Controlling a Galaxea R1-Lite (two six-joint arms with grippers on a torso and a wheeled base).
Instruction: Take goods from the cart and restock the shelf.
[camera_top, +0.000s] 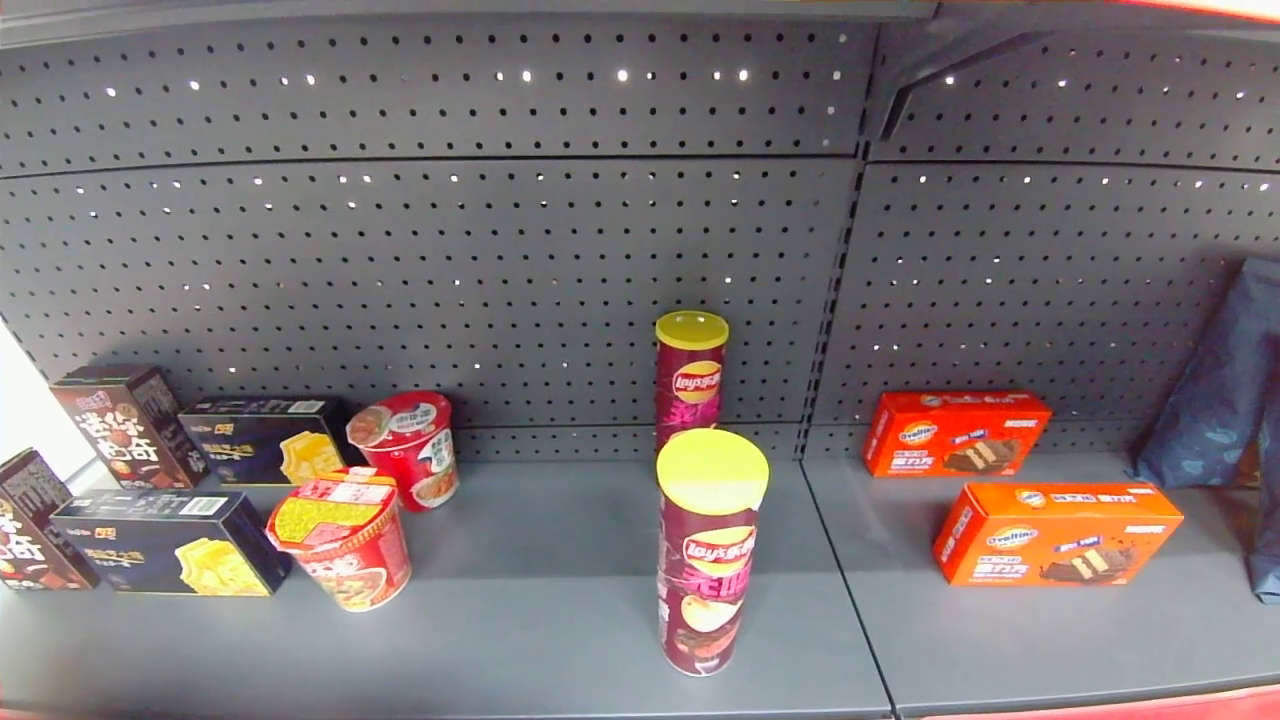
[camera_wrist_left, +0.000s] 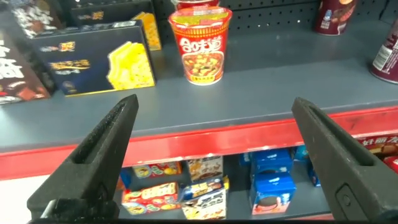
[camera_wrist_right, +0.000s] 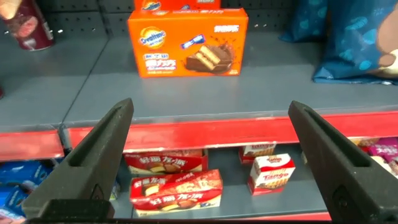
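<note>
Orange boxes (camera_top: 1055, 530) at three o'clock on shelf (camera_top: 520, 600), chip cans (camera_top: 708, 550) centre, noodle cups (camera_top: 345, 540) at nine; left gripper (camera_wrist_left: 214, 101), right gripper (camera_wrist_right: 210, 104) spread wide, empty.

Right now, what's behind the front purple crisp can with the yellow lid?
A second purple cylindrical can with a yellow lid stands upright by the grey pegboard back panel. The front can covers its base.

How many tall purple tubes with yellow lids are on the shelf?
2. The back tube stands against the perforated wall. The front tube stands just before it, nearer the edge of the shelf. Both are upright; none appears hidden.
</note>
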